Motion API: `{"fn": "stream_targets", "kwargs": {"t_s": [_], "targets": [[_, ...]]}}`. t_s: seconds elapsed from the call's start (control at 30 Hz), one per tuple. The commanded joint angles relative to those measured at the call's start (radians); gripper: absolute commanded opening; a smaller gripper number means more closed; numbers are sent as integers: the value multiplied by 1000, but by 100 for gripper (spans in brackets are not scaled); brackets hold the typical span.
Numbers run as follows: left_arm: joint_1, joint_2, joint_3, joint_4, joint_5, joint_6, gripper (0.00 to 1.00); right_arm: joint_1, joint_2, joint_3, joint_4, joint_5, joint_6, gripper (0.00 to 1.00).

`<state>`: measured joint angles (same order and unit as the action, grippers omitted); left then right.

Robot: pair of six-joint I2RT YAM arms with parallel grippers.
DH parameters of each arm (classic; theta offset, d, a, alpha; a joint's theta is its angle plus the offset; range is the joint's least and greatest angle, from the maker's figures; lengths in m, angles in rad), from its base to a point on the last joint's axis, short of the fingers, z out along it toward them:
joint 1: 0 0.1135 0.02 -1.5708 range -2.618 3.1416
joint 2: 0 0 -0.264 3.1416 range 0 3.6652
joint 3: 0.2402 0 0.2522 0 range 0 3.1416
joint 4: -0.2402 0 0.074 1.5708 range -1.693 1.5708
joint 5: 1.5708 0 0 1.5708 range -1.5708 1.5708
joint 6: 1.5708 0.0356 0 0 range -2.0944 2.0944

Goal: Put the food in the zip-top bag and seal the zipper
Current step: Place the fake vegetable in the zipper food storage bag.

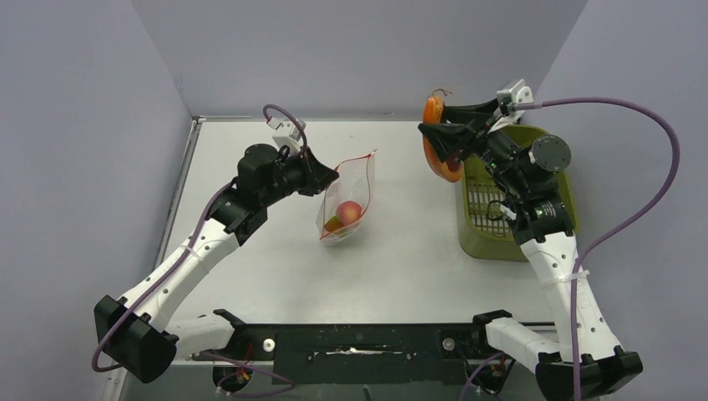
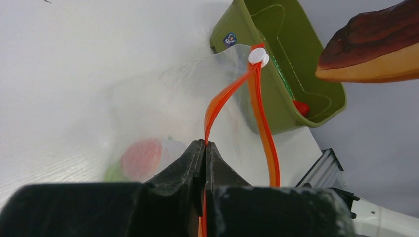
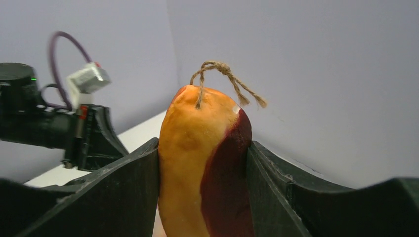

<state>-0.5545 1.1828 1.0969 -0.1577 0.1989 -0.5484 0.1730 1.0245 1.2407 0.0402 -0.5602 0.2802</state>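
Observation:
The clear zip-top bag (image 1: 349,200) stands on the white table, its mouth held open. A pink-red ball fruit (image 1: 350,211) and a green slice (image 1: 333,224) lie inside; they show blurred through the plastic in the left wrist view (image 2: 141,159). My left gripper (image 1: 334,176) (image 2: 204,143) is shut on one side of the red-orange zipper strip (image 2: 225,98). My right gripper (image 1: 432,142) (image 3: 202,153) is shut on an orange and brown-red plump sausage (image 1: 434,134) (image 3: 205,158) with a twine loop, held in the air right of the bag.
An olive-green tub (image 1: 501,200) stands at the right under my right arm. In the left wrist view the tub (image 2: 276,54) holds a small red bit (image 2: 300,106). Grey walls close in the table on three sides.

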Motion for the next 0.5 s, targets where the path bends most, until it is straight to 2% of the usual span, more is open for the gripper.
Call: {"fn": "stream_targets", "kwargs": {"t_s": [0.0,0.2,0.47], "targets": [[2,1,56,6,76,-61,0,105,-18,-31,304,-29,133,54],[4,-9,32,30,102,-99,0,240,0,-87,532,7,229,54],[4,4,27,46,118,-105,0,398,74,-83,712,44,250,54]]}}
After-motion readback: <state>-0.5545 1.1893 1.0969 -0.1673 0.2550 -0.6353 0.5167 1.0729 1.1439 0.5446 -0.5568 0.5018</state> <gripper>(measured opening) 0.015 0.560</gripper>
